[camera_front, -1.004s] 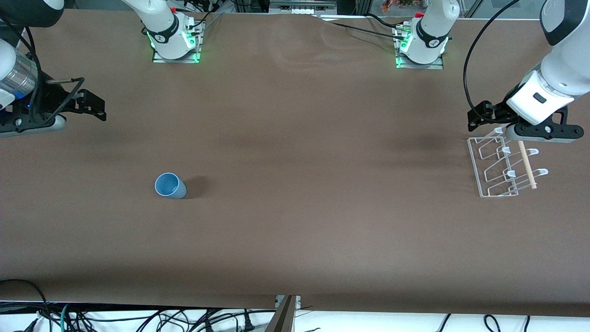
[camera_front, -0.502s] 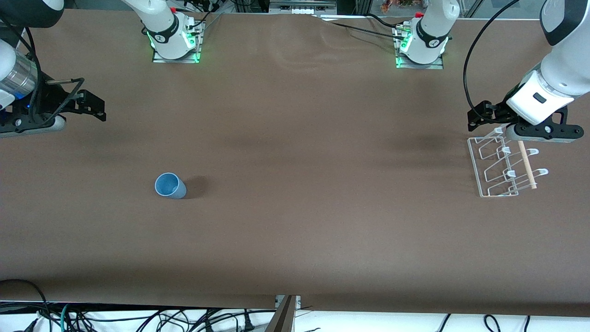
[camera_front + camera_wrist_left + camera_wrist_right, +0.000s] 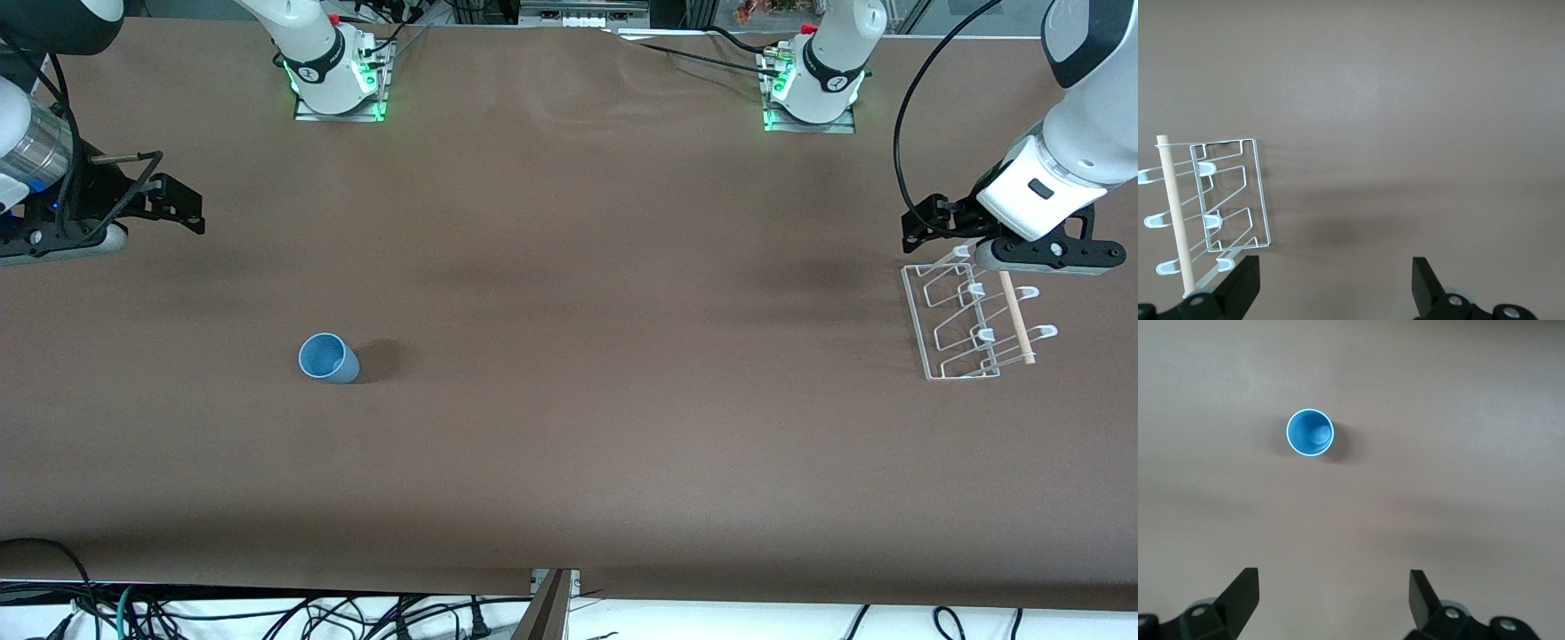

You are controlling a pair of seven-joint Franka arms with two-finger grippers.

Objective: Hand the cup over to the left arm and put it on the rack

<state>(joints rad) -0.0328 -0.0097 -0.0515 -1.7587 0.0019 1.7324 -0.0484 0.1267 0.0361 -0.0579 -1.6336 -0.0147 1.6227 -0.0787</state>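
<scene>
Cup [image 3: 1310, 433] well apart from fingers [image 3: 1243, 590]

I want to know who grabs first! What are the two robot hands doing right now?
Left gripper: jaws open, holding nothing, up by the rack.
Right gripper: jaws open, holding nothing, up over the table, away from the cup.

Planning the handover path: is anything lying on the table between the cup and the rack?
No. In the front view only bare brown table stretches between the cup and the rack.
</scene>
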